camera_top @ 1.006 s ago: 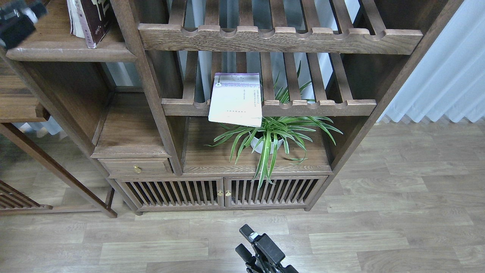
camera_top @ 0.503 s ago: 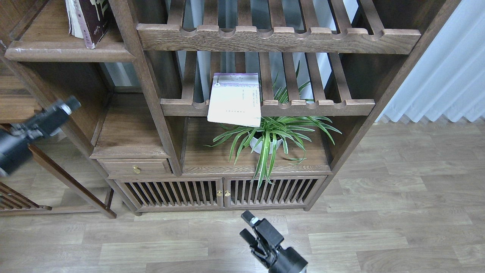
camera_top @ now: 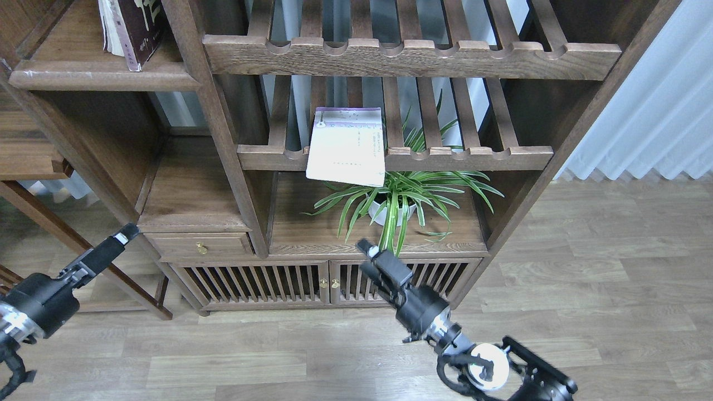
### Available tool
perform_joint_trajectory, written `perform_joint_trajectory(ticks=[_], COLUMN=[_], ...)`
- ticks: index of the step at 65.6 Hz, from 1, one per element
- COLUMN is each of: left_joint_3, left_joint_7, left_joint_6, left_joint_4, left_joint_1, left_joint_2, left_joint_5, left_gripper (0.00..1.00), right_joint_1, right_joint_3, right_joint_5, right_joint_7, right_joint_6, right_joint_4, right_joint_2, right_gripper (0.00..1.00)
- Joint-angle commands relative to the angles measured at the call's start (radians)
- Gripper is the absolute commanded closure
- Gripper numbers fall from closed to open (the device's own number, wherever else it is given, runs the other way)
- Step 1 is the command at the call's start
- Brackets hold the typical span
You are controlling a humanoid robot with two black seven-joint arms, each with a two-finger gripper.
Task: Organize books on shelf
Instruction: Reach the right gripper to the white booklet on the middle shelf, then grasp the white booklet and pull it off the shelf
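A dark maroon book (camera_top: 140, 27) with white characters stands on the shelf (camera_top: 83, 77), a solid brown board at the top left. A pale white-lavender book (camera_top: 346, 147) lies flat on the lower slatted rack, its front edge hanging over the notched rail above the plant. My left gripper (camera_top: 120, 240) hangs low at the left, in front of the cabinet's drawer side, holding nothing. In front of the slatted cabinet doors, below the pale book, my right gripper (camera_top: 369, 253) points up and also holds nothing. Both look dark and are seen from the side, and the right one's two fingers show apart, open.
A spider plant (camera_top: 398, 197) in a white pot stands under the pale book. Two slatted racks (camera_top: 412, 55) fill the middle bay. A small drawer (camera_top: 200, 245) and slatted doors (camera_top: 323, 283) sit below. White curtain (camera_top: 657, 100) at right; wooden floor in front.
My left arm has dropped from the top-left shelf to low on the left. My right arm has risen from the bottom edge towards the cabinet doors. The books have not moved.
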State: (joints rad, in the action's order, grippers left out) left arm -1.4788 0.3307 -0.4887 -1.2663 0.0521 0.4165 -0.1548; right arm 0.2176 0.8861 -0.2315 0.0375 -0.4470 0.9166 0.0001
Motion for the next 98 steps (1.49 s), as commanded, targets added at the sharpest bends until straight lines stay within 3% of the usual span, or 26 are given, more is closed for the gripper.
perform_joint_trajectory(ticks=[1, 14, 39, 70, 85, 89, 90, 98], left_joint_3=[-0.021, -0.032, -0.060, -0.084, -0.084, -0.086, -0.093, -0.104], left_joint_7=[0.001, 0.001, 0.004, 0.008, 0.010, 0.010, 0.010, 0.011], left_joint_6=[0.000, 0.000, 0.000, 0.000, 0.000, 0.000, 0.000, 0.000], left_joint_4=[0.012, 0.012, 0.012, 0.002, -0.004, -0.005, -0.005, -0.004], left_joint_1=[0.015, 0.028, 0.028, 0.026, 0.026, 0.026, 0.026, 0.025], left_joint_2=[-0.001, -0.001, -0.001, 0.008, 0.008, 0.010, 0.013, 0.015], left_joint_5=[-0.002, 0.000, 0.000, 0.000, 0.000, 0.000, 0.000, 0.000], left_gripper=[0.27, 0.26, 0.25, 0.24, 0.24, 0.24, 0.24, 0.24], right_joint_1=[0.089, 0.183, 0.315, 0.391, 0.413, 0.413, 0.413, 0.413], right_joint_3=[-0.006, -0.012, -0.053, -0.130, -0.131, -0.141, -0.153, -0.156], right_joint_5=[-0.003, -0.003, -0.083, -0.097, -0.149, -0.152, -0.166, -0.195], right_joint_7=[-0.044, -0.045, -0.047, -0.044, -0.028, -0.022, -0.021, -0.024], right_joint_6=[0.065, 0.091, 0.290, 0.301, 0.309, 0.309, 0.309, 0.303], right_joint_4=[-0.044, -0.102, -0.150, -0.197, -0.205, -0.205, -0.205, -0.205], right_joint_2=[0.000, 0.000, 0.000, 0.000, 0.000, 0.000, 0.000, 0.000], right_gripper=[0.00, 0.00, 0.00, 0.10, 0.26, 0.37, 0.49, 0.73])
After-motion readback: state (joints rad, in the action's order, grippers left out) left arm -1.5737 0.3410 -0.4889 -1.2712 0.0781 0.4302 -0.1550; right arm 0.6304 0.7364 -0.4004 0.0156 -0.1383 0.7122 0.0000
